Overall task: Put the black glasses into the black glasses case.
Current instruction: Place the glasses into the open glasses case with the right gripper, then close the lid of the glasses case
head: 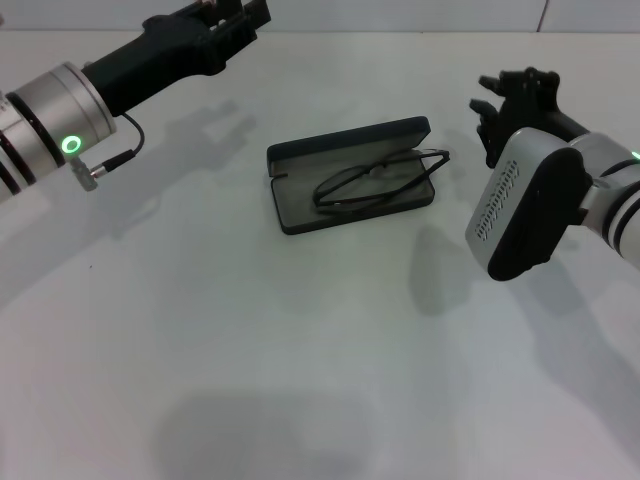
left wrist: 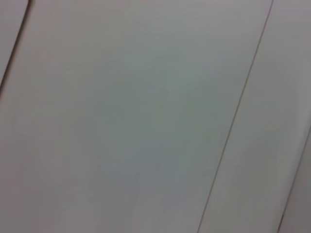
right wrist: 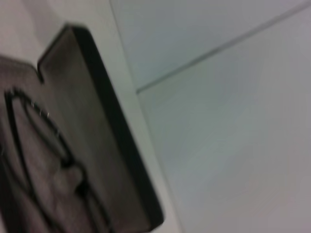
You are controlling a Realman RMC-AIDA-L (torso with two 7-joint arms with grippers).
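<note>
Black glasses (head: 375, 180) are lying in the open black glasses case (head: 350, 175), one temple overhanging; right gripper (head: 505, 105), fingers apart, is hovering beside; judged next: tuck temple, close lid.

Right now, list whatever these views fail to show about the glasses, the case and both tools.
- Left tool: cut off by the head view's top edge; its wrist view shows only pale panels.
- Right tool: fingers too dark to read.
- Thin black-framed glasses: seating in the open grey-lined black case unclear; right wrist view blurred.
</note>
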